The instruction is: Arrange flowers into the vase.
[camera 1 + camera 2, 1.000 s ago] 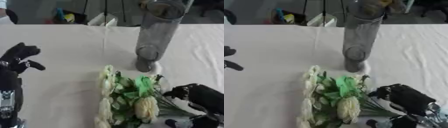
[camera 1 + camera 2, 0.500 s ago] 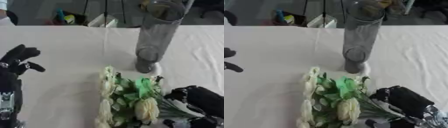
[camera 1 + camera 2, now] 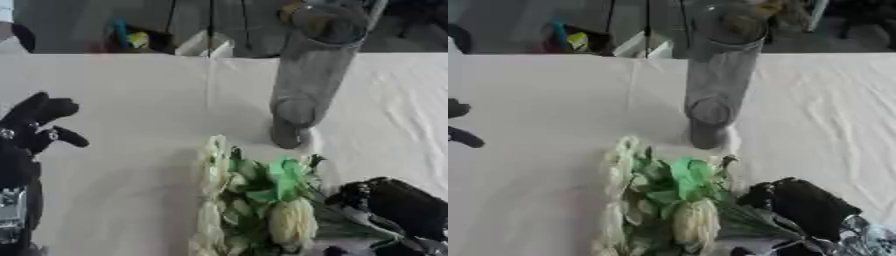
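Note:
A tall clear glass vase [image 3: 313,75] stands upright on the white cloth, right of the middle. In front of it lies a bunch of white and pale yellow flowers [image 3: 254,200] with green leaves, heads to the left. My right hand [image 3: 802,205] sits at the lower right, its fingers curled over the flower stems beside the leaves. At the left edge my left hand [image 3: 35,125] is raised, fingers relaxed and holding nothing, well away from the flowers.
A white tablecloth [image 3: 131,100] covers the table. Beyond the far edge stand dark stands and a small yellow and blue object [image 3: 131,37]. A white box [image 3: 203,47] sits at the far edge to the left of the vase.
The picture has shifted slightly down. My right hand has crept a little lower and closer onto the stems. The left hand has stayed in place.

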Controlling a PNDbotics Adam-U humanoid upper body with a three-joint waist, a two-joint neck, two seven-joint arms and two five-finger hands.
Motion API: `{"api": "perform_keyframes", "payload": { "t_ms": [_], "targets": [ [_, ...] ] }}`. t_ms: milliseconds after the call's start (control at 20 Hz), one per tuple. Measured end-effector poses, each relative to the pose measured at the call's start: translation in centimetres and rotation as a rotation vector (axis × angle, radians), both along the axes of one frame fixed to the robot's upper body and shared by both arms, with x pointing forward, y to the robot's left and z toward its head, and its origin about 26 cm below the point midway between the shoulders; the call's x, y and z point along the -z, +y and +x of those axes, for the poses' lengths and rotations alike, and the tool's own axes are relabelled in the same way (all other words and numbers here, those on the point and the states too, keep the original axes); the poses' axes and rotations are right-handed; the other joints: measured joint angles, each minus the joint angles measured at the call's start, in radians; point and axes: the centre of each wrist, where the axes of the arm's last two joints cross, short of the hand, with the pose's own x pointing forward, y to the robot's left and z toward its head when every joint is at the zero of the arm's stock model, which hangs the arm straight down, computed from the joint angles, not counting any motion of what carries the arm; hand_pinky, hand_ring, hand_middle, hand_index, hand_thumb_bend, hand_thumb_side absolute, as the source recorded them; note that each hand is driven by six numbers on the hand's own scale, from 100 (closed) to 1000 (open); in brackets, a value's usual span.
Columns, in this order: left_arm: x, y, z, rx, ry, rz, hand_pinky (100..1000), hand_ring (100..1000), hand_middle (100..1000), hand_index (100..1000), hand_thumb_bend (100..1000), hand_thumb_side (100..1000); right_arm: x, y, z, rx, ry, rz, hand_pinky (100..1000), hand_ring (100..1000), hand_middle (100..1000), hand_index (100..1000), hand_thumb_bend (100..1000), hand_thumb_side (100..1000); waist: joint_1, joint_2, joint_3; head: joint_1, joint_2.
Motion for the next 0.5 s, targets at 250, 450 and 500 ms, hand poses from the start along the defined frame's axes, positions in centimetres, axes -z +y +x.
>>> {"api": "perform_keyframes", "payload": {
  "t_ms": [250,450,500],
  "targets": [
    [0.00,0.00,0.00,0.000,0.001,0.001,484,762,723,894,116,1000,0.07,0.02,0.11,0.005,-0.003,-0.002,537,455,572,799,470,847,0.000,0.000,0.000,-0.001,0.000],
    [0.00,-0.01,0.00,0.001,0.004,0.005,484,762,722,894,116,1000,0.30,0.08,0.21,0.012,-0.008,0.009,539,440,562,780,447,836,0.000,0.000,0.000,-0.002,-0.001],
    [0.00,-0.01,0.00,0.001,0.004,0.005,484,763,722,894,116,1000,0.35,0.10,0.25,0.014,-0.010,0.013,536,438,561,779,443,835,0.000,0.000,0.000,-0.003,-0.001]
  ]
}}
